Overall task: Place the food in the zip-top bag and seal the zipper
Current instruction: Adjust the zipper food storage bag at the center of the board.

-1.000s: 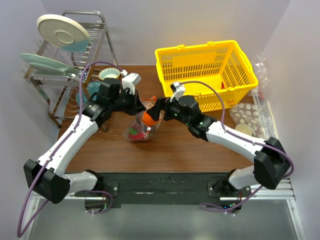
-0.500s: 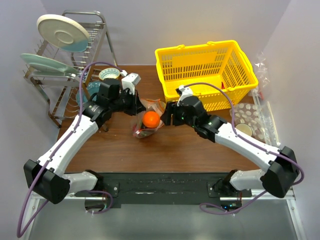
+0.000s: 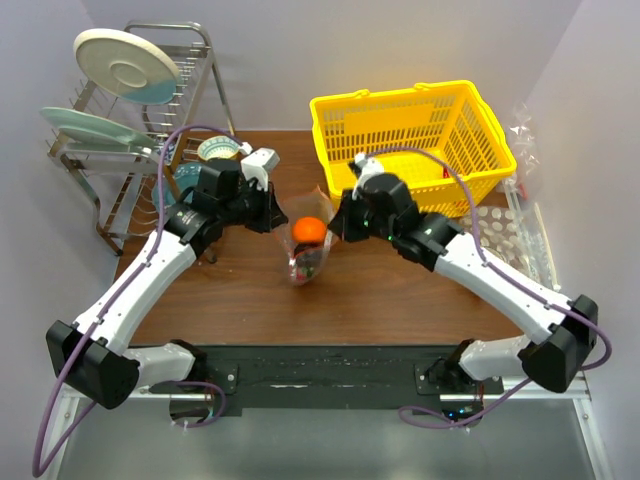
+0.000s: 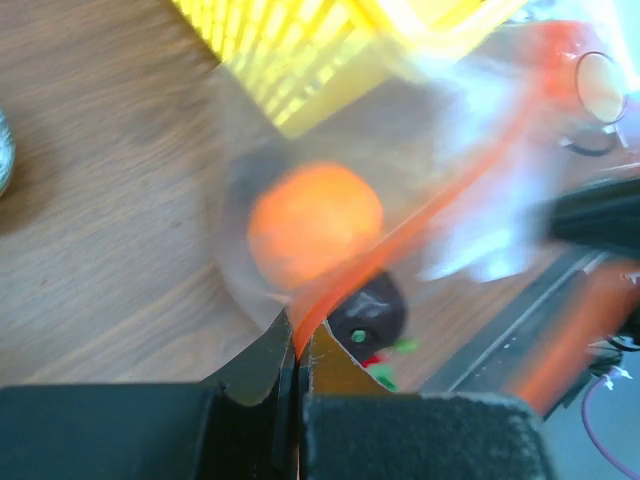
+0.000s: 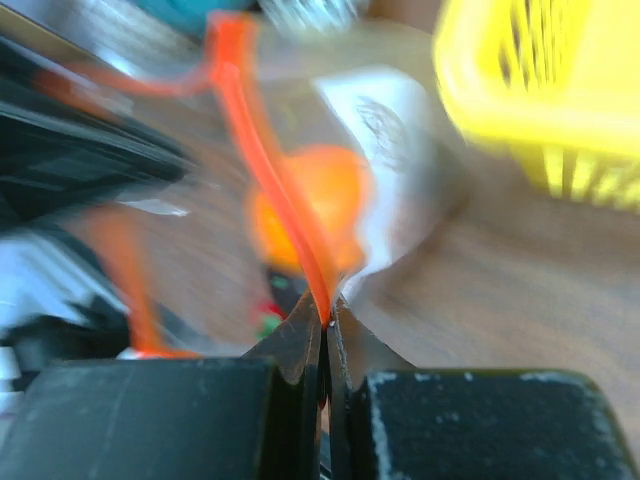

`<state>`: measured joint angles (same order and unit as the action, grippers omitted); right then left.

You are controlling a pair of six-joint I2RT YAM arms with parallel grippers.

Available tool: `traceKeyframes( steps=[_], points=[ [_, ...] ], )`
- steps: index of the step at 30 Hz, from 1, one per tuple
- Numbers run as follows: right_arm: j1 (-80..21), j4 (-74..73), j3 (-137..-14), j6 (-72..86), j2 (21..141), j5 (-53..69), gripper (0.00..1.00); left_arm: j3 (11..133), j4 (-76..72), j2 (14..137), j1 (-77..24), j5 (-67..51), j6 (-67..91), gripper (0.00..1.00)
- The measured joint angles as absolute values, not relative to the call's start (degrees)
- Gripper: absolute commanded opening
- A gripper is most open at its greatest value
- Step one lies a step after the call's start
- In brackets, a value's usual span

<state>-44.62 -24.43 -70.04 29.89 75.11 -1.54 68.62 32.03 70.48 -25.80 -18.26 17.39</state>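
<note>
**Bag hangs between both grippers, fruit inside**

At the far left of the top view stands a wire dish rack (image 3: 130, 150) holding two plates (image 3: 127, 65), with a small bowl (image 3: 218, 148) just beside it on the brown table (image 3: 400, 300).

The left gripper (image 3: 272, 212) reaches in toward the middle of the table. Its wrist camera shows the jaws pressed together with no gap, the fingertips (image 4: 282, 350) pinching the red-orange zipper (image 4: 420, 210) at the left end of the bag's mouth.

The clear bag (image 3: 306, 252) hangs between the two grippers, mouth up and stretched across the short space between them. Whether its bottom touches the table cannot be told. Inside, the orange (image 3: 310, 230) sits high, near the mouth. Below it lie darker pieces, among them a dark round fruit (image 4: 367, 308), with small red and green bits beside it. The wrist views are blurred, so the rest of the contents cannot be made out.

The right gripper (image 3: 338, 222) meets the bag from the other side. Its jaws are likewise closed tight, clamping the zipper at the right end of the mouth, as its own camera shows. A white label (image 5: 385, 135) shows on the bag wall there.

Behind the right arm sits a yellow basket (image 3: 410, 135); crinkled dimpled packaging (image 3: 500, 235) lies at the far right.
</note>
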Motion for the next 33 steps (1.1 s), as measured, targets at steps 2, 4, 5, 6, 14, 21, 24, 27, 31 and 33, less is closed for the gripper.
traceKeyframes(
  steps=[2,4,5,6,14,21,24,27,31,33],
  points=[
    [-44.62,-26.59,-76.55,29.04,74.35,-1.52,0.00,68.93,33.63,70.48,-25.85,-16.60,17.37,0.00],
    [-44.62,-27.68,-81.21,28.38,72.77,-1.50,0.00,69.60,35.75,70.48,-25.85,-14.61,17.37,0.00],
    [-44.66,-27.88,-82.50,28.16,71.90,-1.06,0.00,70.52,36.80,70.48,-25.98,-14.15,17.39,0.00],
    [-44.80,-27.92,-82.89,28.01,71.37,-0.75,0.00,71.46,37.26,70.48,-26.35,-13.72,17.39,0.00],
    [-44.93,-28.95,-77.41,28.05,73.73,1.17,0.24,78.08,42.74,68.93,-26.44,-6.57,16.95,0.00],
    [-44.91,-28.97,-74.98,28.32,78.61,3.79,0.53,72.84,40.47,68.82,-26.26,-6.15,16.91,0.00],
    [-44.84,-29.87,-75.57,27.68,78.91,3.70,0.53,68.18,37.93,69.23,-26.26,-6.13,16.86,0.00],
    [-44.53,-31.88,-78.54,26.39,79.88,3.22,0.51,65.19,35.27,70.00,-26.26,-6.15,16.75,0.00],
    [-41.12,-35.62,-84.01,23.73,80.60,2.42,0.50,62.67,31.42,70.19,-26.26,-6.15,16.36,0.00],
    [-36.32,-37.01,-86.65,22.11,80.60,2.22,0.50,61.91,29.61,70.17,-26.26,-6.17,15.88,0.00]
  ],
)
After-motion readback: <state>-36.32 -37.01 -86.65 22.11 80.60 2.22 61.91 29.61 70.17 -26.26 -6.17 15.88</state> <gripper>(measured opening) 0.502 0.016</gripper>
